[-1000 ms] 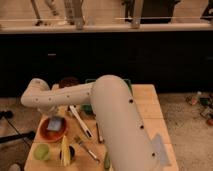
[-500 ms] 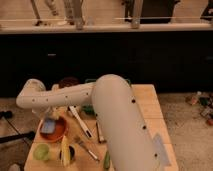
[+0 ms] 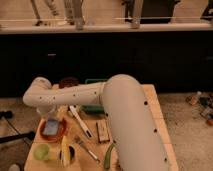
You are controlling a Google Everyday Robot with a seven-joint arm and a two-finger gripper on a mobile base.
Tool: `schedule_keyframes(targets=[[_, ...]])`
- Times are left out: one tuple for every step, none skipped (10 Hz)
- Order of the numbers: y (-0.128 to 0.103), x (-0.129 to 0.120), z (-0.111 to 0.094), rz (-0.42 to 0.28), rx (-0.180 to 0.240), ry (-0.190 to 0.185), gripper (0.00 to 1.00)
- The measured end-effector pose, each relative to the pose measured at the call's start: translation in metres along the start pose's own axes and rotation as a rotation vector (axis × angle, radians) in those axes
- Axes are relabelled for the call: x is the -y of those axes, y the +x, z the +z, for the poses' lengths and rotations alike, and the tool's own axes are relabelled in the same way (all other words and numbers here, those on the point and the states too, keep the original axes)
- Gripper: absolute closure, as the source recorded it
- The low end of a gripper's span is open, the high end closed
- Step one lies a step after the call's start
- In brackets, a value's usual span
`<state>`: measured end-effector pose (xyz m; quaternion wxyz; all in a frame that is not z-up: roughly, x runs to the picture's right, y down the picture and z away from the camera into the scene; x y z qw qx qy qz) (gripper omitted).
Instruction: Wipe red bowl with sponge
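The robot's white arm [image 3: 127, 117] fills the right and centre of the camera view. Its thick upper segment rises from the lower right to a rounded elbow near the middle, and a slimmer forearm [image 3: 75, 94] dotted with small dark holes runs from there leftward, close to level. At the far left the forearm ends in a rounded wrist joint [image 3: 39, 93] that bends downward. The gripper [image 3: 48, 114] hangs below that wrist, pointing down at the left side of the view.

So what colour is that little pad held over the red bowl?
Pale blue-grey. The sponge is held over the red bowl, in the gripper; the camera view shows it.
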<state>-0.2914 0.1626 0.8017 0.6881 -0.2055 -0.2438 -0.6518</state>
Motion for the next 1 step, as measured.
schedule_keyframes(targets=[[0.0030, -0.0023, 0.0036, 0.006, 0.001, -0.010, 1.00]])
